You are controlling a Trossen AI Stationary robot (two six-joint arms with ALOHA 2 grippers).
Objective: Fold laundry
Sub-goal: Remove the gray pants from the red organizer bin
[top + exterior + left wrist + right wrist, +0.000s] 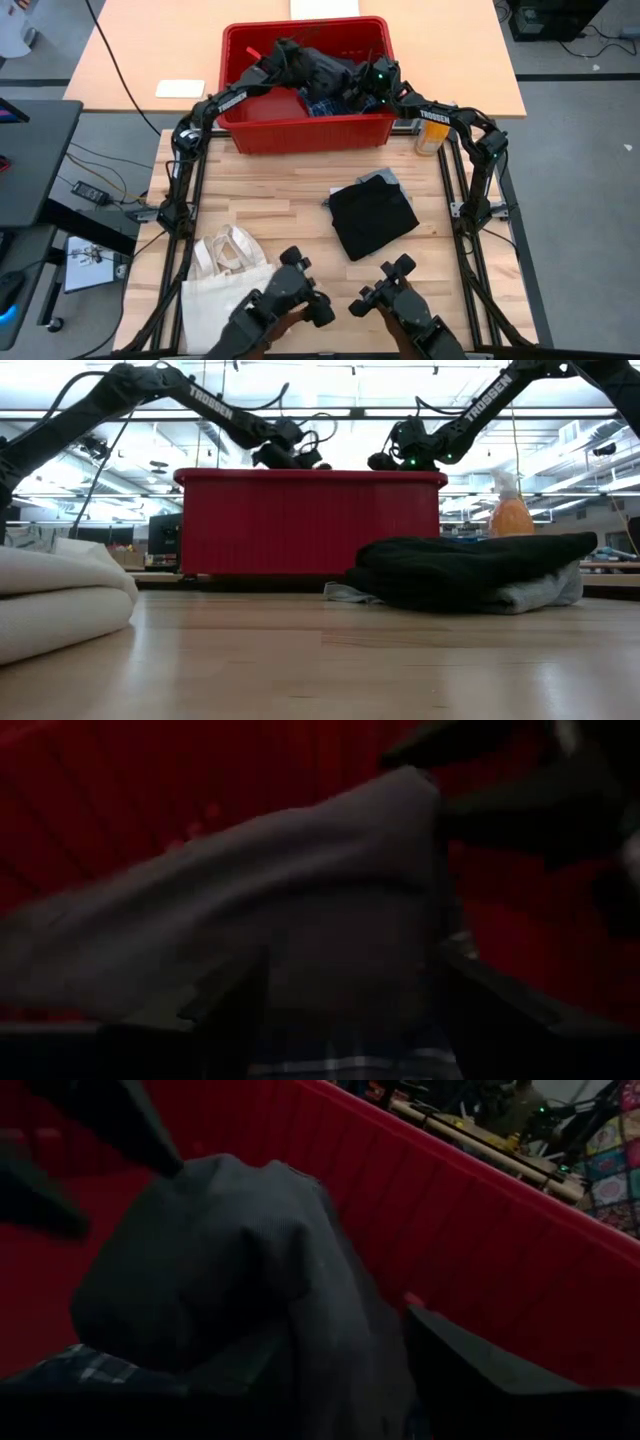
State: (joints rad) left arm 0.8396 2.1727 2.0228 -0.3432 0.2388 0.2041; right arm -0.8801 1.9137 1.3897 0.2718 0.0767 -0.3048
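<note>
Reaching into the red basket (300,130) at the table's far edge, we have both grippers down among the laundry. Our left gripper (350,1010) has its fingers open at a charcoal garment (300,890). Our right gripper (345,1370) straddles the same dark cloth; whether its fingers pinch it we cannot tell. A plaid piece (80,1368) lies beneath. On the table, a folded black garment (372,218) sits atop a grey top (385,178), near a cream tote bag (225,275).
</note>
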